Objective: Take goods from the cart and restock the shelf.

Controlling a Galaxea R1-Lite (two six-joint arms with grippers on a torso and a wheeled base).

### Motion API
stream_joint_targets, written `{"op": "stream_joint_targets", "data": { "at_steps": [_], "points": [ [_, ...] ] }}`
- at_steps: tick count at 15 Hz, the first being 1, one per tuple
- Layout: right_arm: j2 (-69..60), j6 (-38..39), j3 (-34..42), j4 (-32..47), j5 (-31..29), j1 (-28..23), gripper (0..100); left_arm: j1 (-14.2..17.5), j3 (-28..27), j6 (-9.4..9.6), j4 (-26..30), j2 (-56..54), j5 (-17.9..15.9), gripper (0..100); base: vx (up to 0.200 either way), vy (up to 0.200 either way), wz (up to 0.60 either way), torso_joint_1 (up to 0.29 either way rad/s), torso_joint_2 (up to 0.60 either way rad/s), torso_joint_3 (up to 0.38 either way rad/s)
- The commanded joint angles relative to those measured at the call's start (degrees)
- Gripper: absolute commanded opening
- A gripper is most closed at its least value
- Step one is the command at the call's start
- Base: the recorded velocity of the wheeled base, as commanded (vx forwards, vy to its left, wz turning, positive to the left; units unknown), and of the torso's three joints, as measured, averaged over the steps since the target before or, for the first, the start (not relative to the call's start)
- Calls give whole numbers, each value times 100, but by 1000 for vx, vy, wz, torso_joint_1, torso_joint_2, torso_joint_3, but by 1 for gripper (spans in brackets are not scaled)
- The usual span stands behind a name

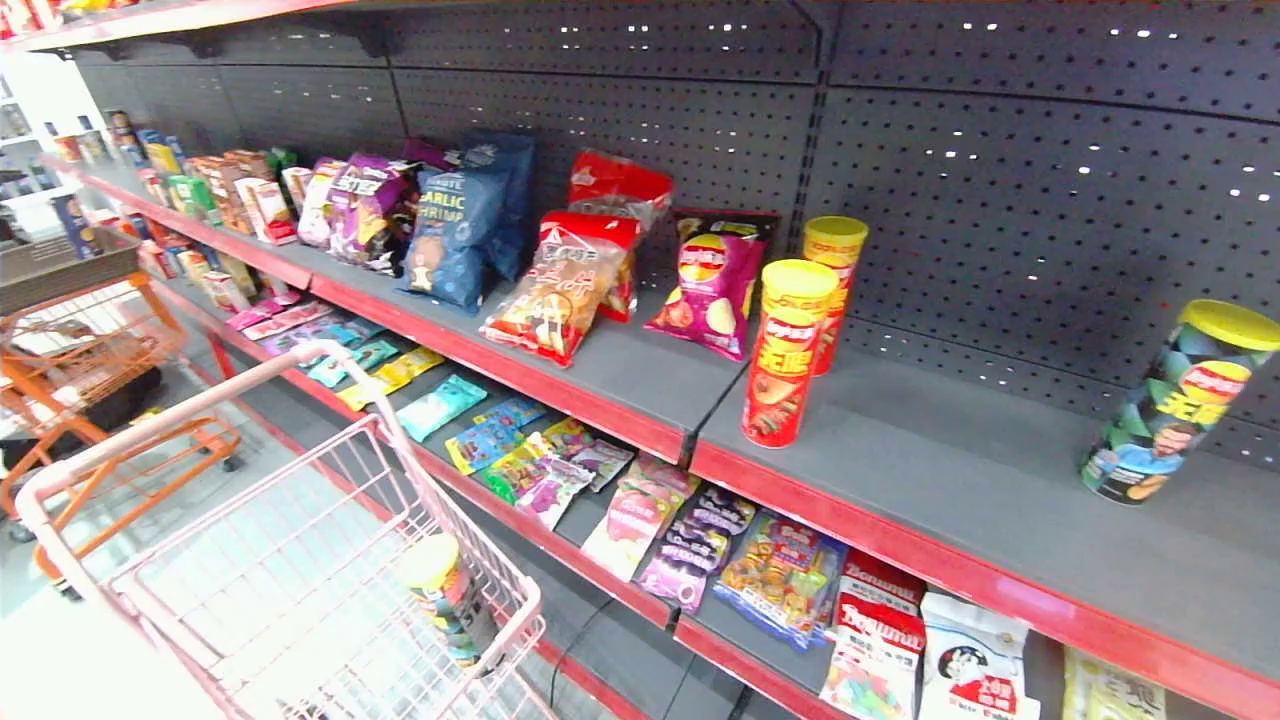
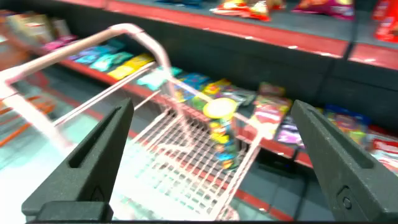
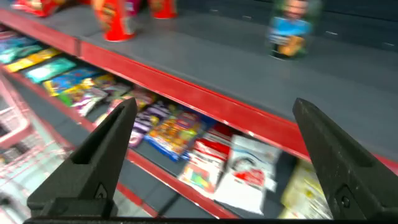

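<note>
At lower left, a yellow-lidded, multicoloured cylindrical can (image 1: 450, 600) stands in the pink wire cart (image 1: 280, 560); my left pincer (image 2: 211, 109) and right pincer (image 3: 214, 102) gape empty.

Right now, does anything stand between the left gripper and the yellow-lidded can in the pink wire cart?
Nothing visible does: the open left gripper faces the yellow-lidded colourful can standing in the pink wire cart. Only the cart's own rim runs close beside its lid.

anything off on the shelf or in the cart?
Nothing spilled or damaged. Only the front red snack bag looks sloppy: it leans back, its bottom close to the shelf's red front edge.
</note>
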Motion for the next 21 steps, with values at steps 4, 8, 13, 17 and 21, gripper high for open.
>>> {"op": "stream_joint_targets", "data": {
  "at_steps": [4, 8, 13, 17, 21],
  "points": [
    [7, 19, 0, 0, 1, 4, 100, 4, 1, -1, 0, -2, 1, 100, 0, 0, 300, -14, 19, 14],
    [7, 19, 0, 0, 1, 4, 100, 4, 1, -1, 0, -2, 1, 100, 0, 0, 0, -134, 331, 170],
    [7, 19, 0, 0, 1, 4, 100, 4, 1, -1, 0, -2, 1, 100, 0, 0, 0, -144, 344, 197],
    [7, 27, 0, 0, 1, 4, 100, 4, 1, -1, 0, -2, 1, 100, 0, 0, 0, -146, 344, 200],
    [7, 27, 0, 0, 1, 4, 100, 4, 1, -1, 0, -2, -8, 100, 0, 0, 0, -152, 376, 216]
  ]
}}
